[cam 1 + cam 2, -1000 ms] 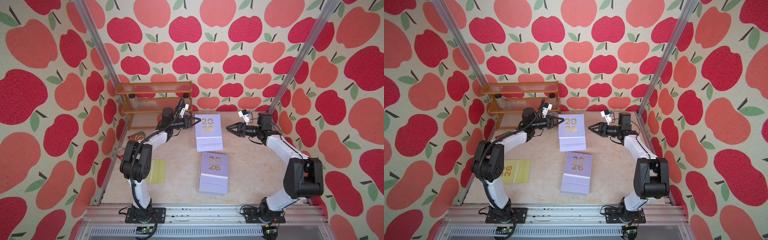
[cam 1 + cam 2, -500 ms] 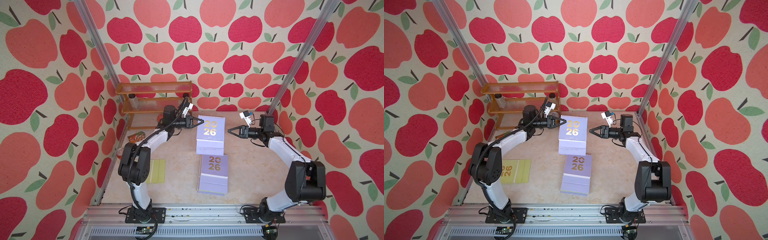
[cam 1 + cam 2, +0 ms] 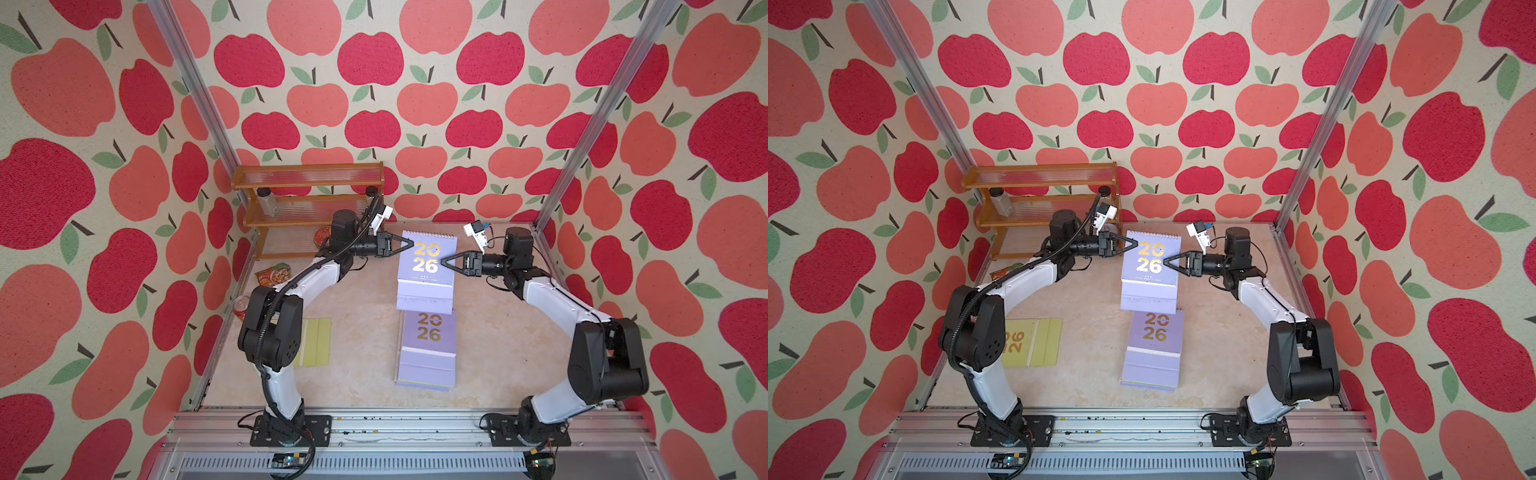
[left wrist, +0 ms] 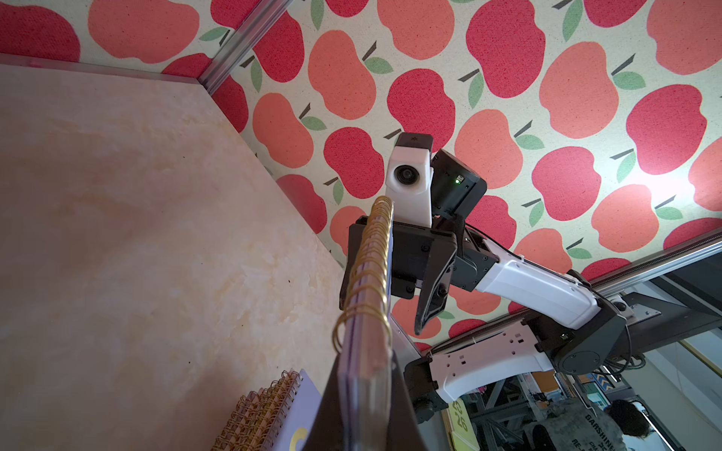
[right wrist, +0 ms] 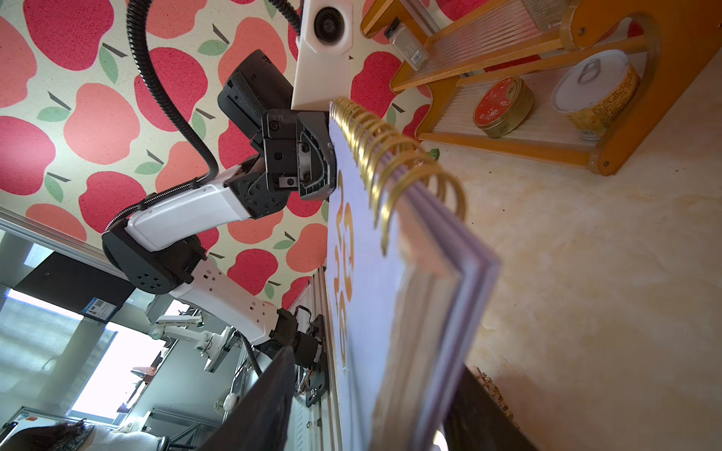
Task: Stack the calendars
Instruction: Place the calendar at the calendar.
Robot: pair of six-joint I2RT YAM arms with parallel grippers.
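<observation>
Shelf [image 3: 307, 176] blocks back left; bare tabletop [image 3: 498, 340] flanks the flat lilac calendar [image 3: 428, 349].

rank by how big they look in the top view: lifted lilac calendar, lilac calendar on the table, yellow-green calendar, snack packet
1-2. lifted lilac calendar and lilac calendar on the table: look alike; the lifted one is nearer the camera.
3. yellow-green calendar, partly hidden by the left arm.
4. snack packet.

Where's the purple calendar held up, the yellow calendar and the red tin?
Held-up purple calendar [image 3: 424, 273]: in a top view, front cover.
Yellow calendar [image 3: 1039, 343]: in a top view, plain flap.
Red tin [image 5: 501, 104]: right wrist view, lid.
</observation>
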